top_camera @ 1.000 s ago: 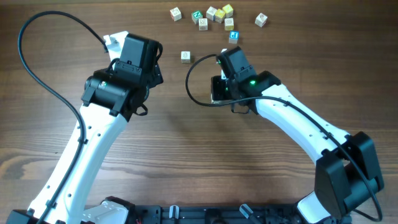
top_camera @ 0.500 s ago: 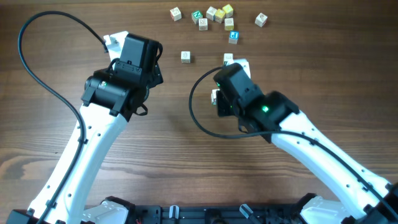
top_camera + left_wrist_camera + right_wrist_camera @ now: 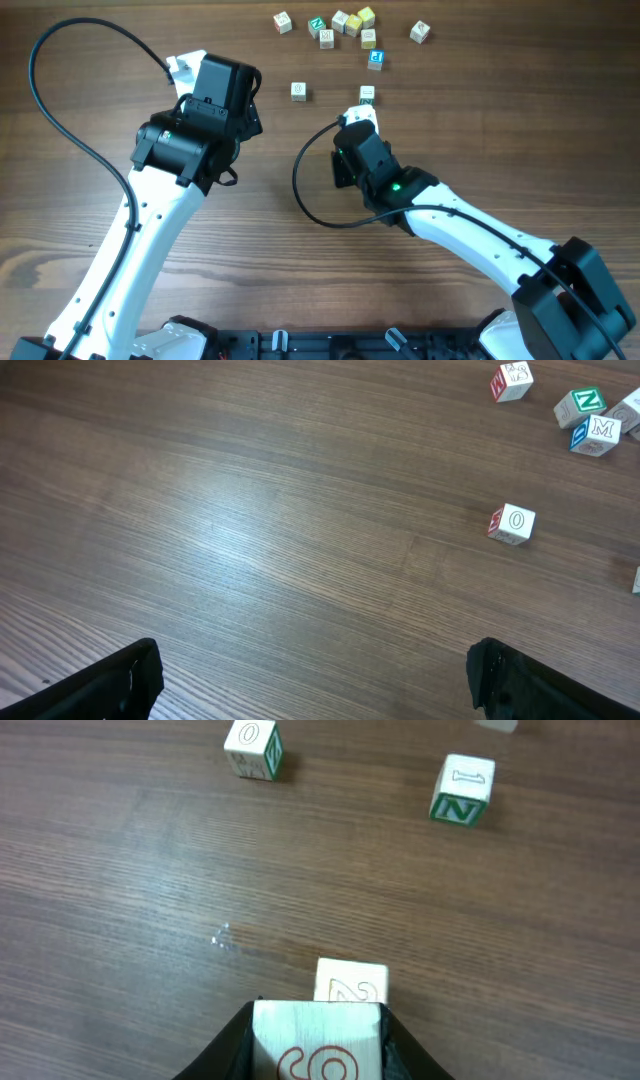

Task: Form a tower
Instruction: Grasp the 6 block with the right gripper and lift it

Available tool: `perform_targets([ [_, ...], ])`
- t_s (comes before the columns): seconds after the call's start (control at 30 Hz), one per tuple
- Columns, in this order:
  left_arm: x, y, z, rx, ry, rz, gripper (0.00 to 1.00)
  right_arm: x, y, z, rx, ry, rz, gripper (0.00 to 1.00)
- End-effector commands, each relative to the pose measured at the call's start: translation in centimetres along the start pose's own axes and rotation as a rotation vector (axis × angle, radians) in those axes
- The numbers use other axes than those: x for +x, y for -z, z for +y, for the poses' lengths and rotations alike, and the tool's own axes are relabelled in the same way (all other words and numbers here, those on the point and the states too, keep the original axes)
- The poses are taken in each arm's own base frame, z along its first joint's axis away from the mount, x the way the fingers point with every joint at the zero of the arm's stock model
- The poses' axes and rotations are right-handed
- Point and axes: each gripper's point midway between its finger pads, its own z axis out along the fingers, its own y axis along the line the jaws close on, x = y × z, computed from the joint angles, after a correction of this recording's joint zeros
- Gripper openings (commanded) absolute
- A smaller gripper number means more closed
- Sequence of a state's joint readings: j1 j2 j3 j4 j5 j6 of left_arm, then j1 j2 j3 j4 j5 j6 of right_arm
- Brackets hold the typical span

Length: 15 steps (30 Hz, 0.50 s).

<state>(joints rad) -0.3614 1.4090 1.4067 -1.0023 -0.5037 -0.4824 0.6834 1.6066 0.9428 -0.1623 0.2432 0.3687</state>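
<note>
Overhead: the right hand [image 3: 362,113] points at the tower [image 3: 367,95], which is hidden here beneath the hand. The left hand [image 3: 185,68] is well apart to its left.

Left wrist: the left hand's fingers [image 3: 110,680] are spread wide over the bare desk [image 3: 250,540] and hold nothing. An "O" cube [image 3: 512,523] lies ahead to the right.

Right wrist: the right hand is partly closed on a red-marked cube [image 3: 318,1055]. The tower lies just beyond it; I cannot tell whether they touch.

Dark brown wood-grain table [image 3: 260,285] under soft, even light.
</note>
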Motion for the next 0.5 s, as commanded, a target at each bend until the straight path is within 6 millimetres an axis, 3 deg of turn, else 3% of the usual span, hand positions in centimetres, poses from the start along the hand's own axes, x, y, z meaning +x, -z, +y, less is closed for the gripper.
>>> perform_targets([
  [0.0, -0.2, 0.1, 0.2, -0.002, -0.004, -0.007, 1.00, 0.1, -1.1, -1.0, 0.013, 0.026, 0.013, 0.23],
  [0.07, -0.2, 0.1, 0.2, -0.001, -0.004, -0.007, 1.00, 0.6, -2.1, -1.5, -0.005, 0.009, 0.038, 0.23],
  [0.47, -0.2, 0.1, 0.2, -0.002, -0.004, -0.007, 1.00, 0.7, -2.7, -1.0, -0.042, 0.033, 0.043, 0.27],
])
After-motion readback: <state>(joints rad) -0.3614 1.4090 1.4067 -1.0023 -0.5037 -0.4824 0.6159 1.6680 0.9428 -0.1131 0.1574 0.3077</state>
